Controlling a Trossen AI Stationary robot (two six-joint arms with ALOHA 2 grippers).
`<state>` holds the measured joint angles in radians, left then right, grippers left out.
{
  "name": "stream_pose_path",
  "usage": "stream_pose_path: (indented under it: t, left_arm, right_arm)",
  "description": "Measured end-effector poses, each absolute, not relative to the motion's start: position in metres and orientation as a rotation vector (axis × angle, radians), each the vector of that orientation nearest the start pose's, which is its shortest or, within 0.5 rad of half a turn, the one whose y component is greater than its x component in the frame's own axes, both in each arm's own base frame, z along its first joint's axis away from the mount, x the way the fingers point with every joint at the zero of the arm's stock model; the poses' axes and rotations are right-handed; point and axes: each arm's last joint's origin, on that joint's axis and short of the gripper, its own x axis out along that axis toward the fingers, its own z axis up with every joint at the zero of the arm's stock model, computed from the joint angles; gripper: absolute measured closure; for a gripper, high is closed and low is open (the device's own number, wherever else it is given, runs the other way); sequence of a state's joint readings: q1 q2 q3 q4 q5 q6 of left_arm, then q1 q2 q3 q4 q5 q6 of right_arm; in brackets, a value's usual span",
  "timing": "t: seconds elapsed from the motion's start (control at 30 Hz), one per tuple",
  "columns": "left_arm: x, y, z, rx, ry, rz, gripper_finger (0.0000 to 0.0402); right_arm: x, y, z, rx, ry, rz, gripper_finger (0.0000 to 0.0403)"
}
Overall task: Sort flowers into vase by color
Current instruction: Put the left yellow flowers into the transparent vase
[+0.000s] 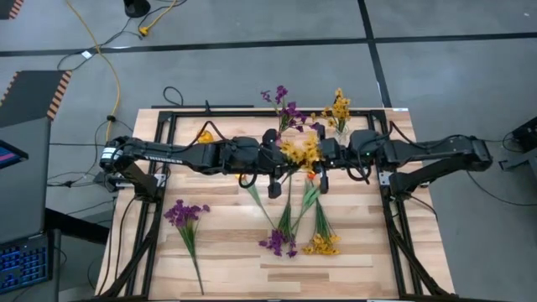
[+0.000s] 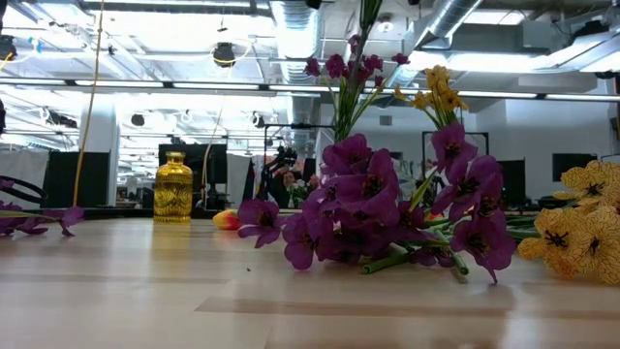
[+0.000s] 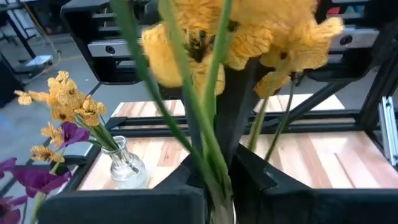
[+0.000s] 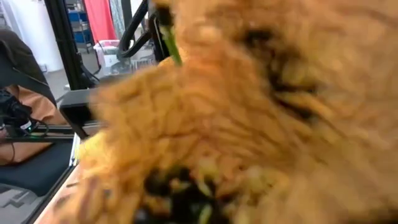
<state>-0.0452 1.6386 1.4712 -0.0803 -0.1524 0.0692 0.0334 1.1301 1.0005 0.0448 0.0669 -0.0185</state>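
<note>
Yellow flowers [image 1: 300,151] held mid-table by left tool [image 1: 281,151]; right tool's [image 1: 323,153] grip unclear.

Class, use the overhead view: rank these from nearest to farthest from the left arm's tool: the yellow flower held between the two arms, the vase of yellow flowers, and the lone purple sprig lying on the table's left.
1. Held yellow flower: at the left tool, table centre.
2. Vase of yellow flowers: far edge, right of centre.
3. Lone purple sprig: near-left of the table.

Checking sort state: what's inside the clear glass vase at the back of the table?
The clear glass vase holds yellow sprigs, with one purple blossom beside them. Whether that purple stem goes into the vase cannot be told. The vase's inside bottom is unclear.
</note>
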Motion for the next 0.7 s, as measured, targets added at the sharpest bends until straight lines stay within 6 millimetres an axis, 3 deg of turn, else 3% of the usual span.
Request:
stream_pose_path:
  t: [0.2, 0.4, 0.7]
  left_arm:
    - [0.383, -0.013, 0.362, 0.098, 0.246, 0.088, 0.0298]
    - [0.379, -0.013, 0.362, 0.101, 0.275, 0.088, 0.0238]
    - [0.367, -0.004, 0.363, 0.092, 0.365, 0.11, 0.0222]
  right_arm:
    - [0.244, 0.006, 0.365, -0.021, 0.104, -0.036, 0.0374]
    - [0.22, 0.004, 0.371, 0.012, 0.143, -0.08, 0.0366]
    - [0.175, 0.0, 0.381, 0.007, 0.17, -0.161, 0.037]
